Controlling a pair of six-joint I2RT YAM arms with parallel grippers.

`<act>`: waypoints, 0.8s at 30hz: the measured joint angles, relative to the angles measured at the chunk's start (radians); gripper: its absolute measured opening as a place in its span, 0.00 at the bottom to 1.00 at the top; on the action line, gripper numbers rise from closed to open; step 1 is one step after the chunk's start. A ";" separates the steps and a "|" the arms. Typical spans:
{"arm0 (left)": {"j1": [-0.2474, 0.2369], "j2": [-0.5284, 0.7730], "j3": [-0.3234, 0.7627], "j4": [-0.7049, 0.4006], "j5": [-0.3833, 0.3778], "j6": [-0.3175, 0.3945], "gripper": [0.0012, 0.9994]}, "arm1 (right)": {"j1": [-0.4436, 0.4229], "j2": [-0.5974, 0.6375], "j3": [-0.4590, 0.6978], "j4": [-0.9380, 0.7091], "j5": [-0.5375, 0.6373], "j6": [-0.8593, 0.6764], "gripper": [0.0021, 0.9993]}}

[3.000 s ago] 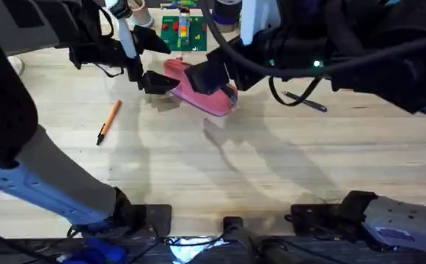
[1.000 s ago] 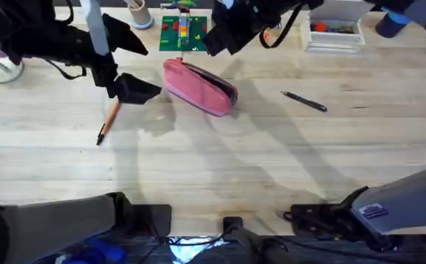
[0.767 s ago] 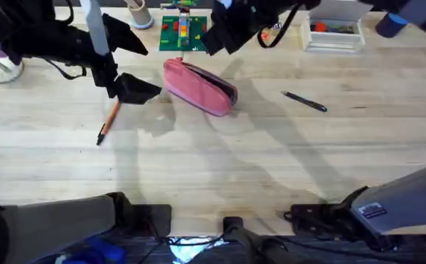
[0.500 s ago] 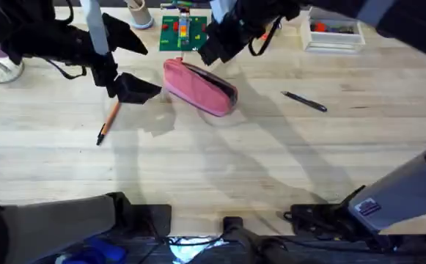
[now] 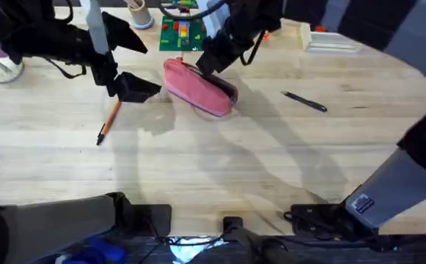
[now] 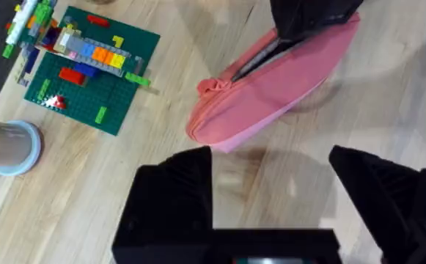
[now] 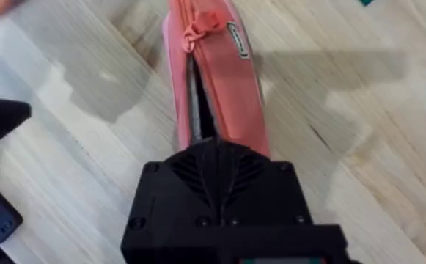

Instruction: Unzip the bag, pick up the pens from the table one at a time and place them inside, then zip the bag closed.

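The pink bag (image 5: pixel 198 88) lies on the table (image 5: pixel 220 169), and its zipper (image 7: pixel 196 103) shows a dark open slit. My right gripper (image 5: pixel 210 64) is shut, its tip (image 7: pixel 208 147) right over that slit at the bag's far end. My left gripper (image 5: pixel 141 88) hovers just left of the bag, open, with bare table between its fingers (image 6: pixel 172 198). The bag (image 6: pixel 271 88) lies to its right. The orange pen (image 5: pixel 108 121) lies left of the bag. The black pen (image 5: pixel 304 101) lies to the right.
A green brick baseplate (image 5: pixel 183 33) with a small colourful build and a tape roll (image 5: pixel 138 15) stand behind the bag. A white box (image 5: pixel 330 37) sits at the back right and a glass jar (image 5: pixel 0 66) at the far left.
Three seconds ago both grippers were at the bag, then both backed off. Over the last second the right gripper came down from the back onto the bag's far end. The left arm and pens stayed still.
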State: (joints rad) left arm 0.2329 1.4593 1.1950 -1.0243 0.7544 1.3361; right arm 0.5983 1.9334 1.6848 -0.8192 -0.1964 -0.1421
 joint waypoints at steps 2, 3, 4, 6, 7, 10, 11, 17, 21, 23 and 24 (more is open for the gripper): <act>0.000 0.000 0.000 0.000 0.000 0.000 0.99 | 0.003 0.012 0.000 0.004 -0.001 0.000 0.03; 0.000 0.000 0.000 0.000 0.000 0.000 0.99 | 0.005 0.017 0.000 0.005 -0.002 0.000 0.03; 0.000 0.000 0.000 0.000 0.000 0.000 0.99 | 0.006 0.020 -0.001 0.006 -0.003 0.000 0.03; 0.000 0.000 0.000 0.000 0.000 0.000 0.99 | 0.008 0.024 -0.001 0.014 -0.003 0.000 0.03; 0.000 0.000 0.000 0.000 0.000 0.000 0.99 | 0.008 0.026 -0.001 0.017 -0.003 0.000 0.03; 0.000 0.000 0.000 0.000 0.000 0.000 0.99 | 0.010 0.039 -0.001 0.032 -0.003 0.000 0.03; 0.000 0.000 0.000 0.000 0.000 0.000 0.99 | 0.010 0.047 -0.001 0.036 -0.003 0.000 0.03; 0.000 0.000 0.000 0.000 0.000 0.000 0.99 | 0.008 0.147 -0.001 0.082 -0.002 0.000 0.03; 0.000 0.000 0.000 0.001 0.000 0.000 0.99 | 0.008 0.145 -0.001 0.083 -0.002 0.000 0.08; 0.000 0.000 0.000 0.001 0.000 0.000 0.99 | 0.008 0.145 -0.001 0.084 -0.003 0.004 0.22; 0.000 0.000 0.000 0.001 0.000 0.000 0.99 | 0.007 0.145 -0.001 0.086 -0.005 0.003 0.36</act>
State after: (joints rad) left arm 0.2329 1.4593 1.1950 -1.0233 0.7544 1.3361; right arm 0.6056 2.0789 1.6840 -0.7330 -0.2012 -0.1389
